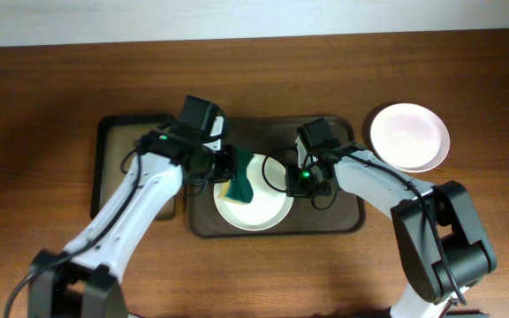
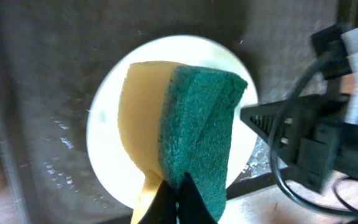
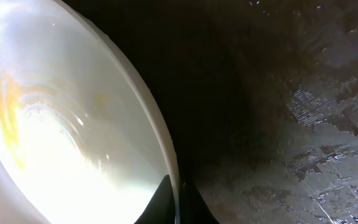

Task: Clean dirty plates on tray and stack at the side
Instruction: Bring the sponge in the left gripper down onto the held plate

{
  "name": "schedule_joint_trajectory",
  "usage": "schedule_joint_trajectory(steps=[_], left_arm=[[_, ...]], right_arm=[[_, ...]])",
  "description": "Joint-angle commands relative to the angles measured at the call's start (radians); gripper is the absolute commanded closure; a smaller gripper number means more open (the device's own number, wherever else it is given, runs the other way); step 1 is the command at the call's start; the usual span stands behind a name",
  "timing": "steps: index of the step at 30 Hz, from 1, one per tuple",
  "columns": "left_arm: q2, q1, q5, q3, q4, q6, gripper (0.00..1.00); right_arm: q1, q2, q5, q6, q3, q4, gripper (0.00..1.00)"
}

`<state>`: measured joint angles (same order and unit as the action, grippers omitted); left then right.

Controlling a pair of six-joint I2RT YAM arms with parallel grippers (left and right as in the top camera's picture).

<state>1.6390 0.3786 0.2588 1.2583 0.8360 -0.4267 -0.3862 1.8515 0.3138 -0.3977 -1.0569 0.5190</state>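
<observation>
**Ana:** Where is the plate [image 1: 259,210] I'm working on?

**Me:** It sits mid-tray [image 1: 343,223]. The finished stack [image 1: 409,135] waits on the surface [image 1: 60,88] off at the tray's 2 o'clock, well apart.

**Ana:** And your claws?

**Me:** My left claw [image 2: 178,200] is pinching the sponge [image 2: 188,130] by its upper end, green scouring face and yellow foam both in view. It hangs over the plate's 10 o'clock part. I cannot tell whether it presses down yet. My right claw [image 3: 178,200] is closed on the plate's rim at 3 o'clock, one finger inside and one outside.

**Ana:** What's dirty?

**Me:** The right wrist view shows a yellow smear [image 3: 8,112] curving along the inner wall, toward the side away from the claw.

**Ana:** How do you scrub it well?

**Me:** I'd judge the rim grip matters most. The plate is glossy and will likely skate on the tray if the hold slackens. So I'd lay the green face flat and wipe in short arcs toward the held side, not away. I'd also stay clear of my own right fingers at 3 o'clock.
</observation>
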Motion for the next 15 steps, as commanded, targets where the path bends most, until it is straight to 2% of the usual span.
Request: schedule_joint_trajectory(steps=[1,11,15], left_arm=[[0.072,0.001,0.015,0.001,-0.029,-0.037,1.0],[0.255,0.041,0.083,0.001,-0.146,-0.035,1.0],[0.299,0.054,-0.071,0.001,-0.121,-0.027,1.0]], right_arm=[[-0.006,0.02,-0.011,-0.012,0.019,0.0,0.96],[-0.006,0.02,-0.012,-0.012,0.019,-0.004,0.96],[-0.006,0.02,-0.015,-0.012,0.02,0.0,0.95]])
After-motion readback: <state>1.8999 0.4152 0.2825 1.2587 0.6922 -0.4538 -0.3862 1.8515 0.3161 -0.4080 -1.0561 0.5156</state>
